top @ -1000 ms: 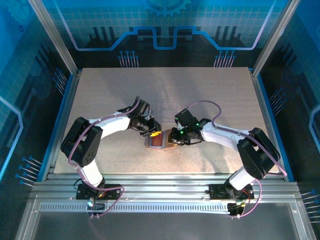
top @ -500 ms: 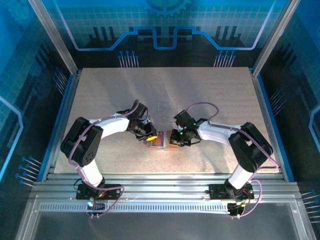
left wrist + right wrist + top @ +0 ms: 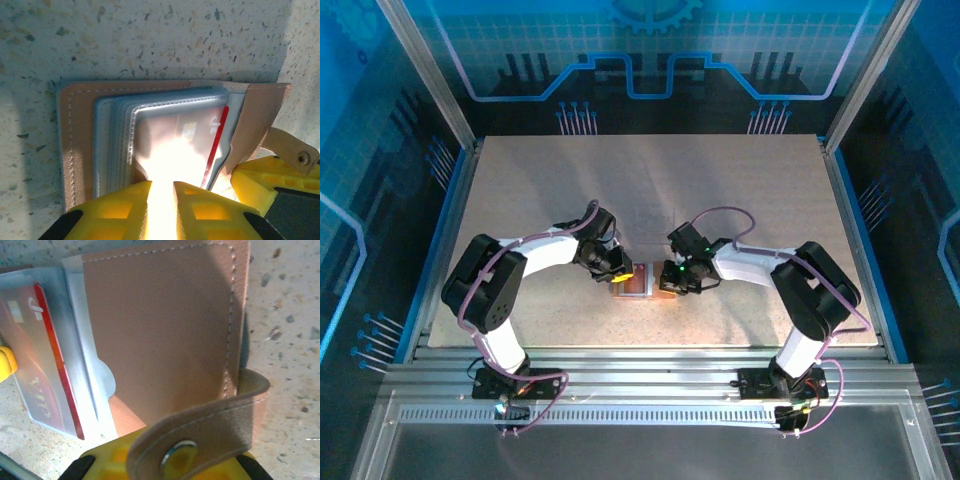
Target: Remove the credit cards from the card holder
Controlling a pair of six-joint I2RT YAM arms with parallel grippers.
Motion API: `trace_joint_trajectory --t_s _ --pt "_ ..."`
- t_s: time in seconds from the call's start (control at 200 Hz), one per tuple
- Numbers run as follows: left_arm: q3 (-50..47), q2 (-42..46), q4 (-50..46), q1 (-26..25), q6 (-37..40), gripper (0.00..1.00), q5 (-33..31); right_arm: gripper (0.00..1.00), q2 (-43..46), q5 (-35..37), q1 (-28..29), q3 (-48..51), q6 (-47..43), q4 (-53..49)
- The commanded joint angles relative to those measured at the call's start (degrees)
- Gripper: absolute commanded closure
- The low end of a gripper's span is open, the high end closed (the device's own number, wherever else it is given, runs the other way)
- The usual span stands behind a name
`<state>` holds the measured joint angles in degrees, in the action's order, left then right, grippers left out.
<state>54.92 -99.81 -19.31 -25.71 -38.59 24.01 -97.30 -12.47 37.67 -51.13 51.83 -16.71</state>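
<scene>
The card holder [image 3: 636, 285] lies open on the table between both grippers, tan-brown outside [image 3: 75, 130], with clear plastic sleeves inside. A credit card [image 3: 218, 131] with a red stripe sits in the top sleeve, and it also shows in the right wrist view [image 3: 50, 355]. My left gripper [image 3: 617, 273] [image 3: 161, 195] is nearly shut at the sleeve's cut-out on that card's end, where glare hides the contact. My right gripper [image 3: 666, 282] [image 3: 165, 447] is shut on the holder's brown cover flap [image 3: 160, 315]. The snap strap [image 3: 200, 440] curls over its fingers.
The speckled beige table [image 3: 650, 190] stretches out behind the holder. A blue rim and metal frame posts [image 3: 850, 200] border it on both sides. The right gripper's yellow finger [image 3: 270, 182] stands close beside my left gripper.
Both grippers have shifted slightly toward the near edge and closed in on the holder. The right arm's elbow has folded inward. The holder has hardly moved.
</scene>
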Motion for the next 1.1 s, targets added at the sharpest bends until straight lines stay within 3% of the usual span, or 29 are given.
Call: trace_joint_trajectory --t_s 0.0,0.365,0.715,1.091 --pt "2.22 2.37 -2.29 0.23 0.97 0.80 0.48 0.87 2.11 -1.66 -0.55 -2.53 -0.34 -0.29" --pt "2.59 0.17 -3.98 -1.41 2.19 0.80 3.23 0.87 -2.12 -2.72 -0.67 -5.58 0.38 2.18" --pt "1.93 -1.44 -6.00 -1.61 3.75 0.80 -0.73 0.89 -4.83 0.60 -0.62 -3.34 0.46 -0.95" --pt "2.78 -2.33 -6.29 -1.58 4.22 0.81 -2.96 0.90 -1.92 0.49 1.10 -1.05 2.41 -0.67"
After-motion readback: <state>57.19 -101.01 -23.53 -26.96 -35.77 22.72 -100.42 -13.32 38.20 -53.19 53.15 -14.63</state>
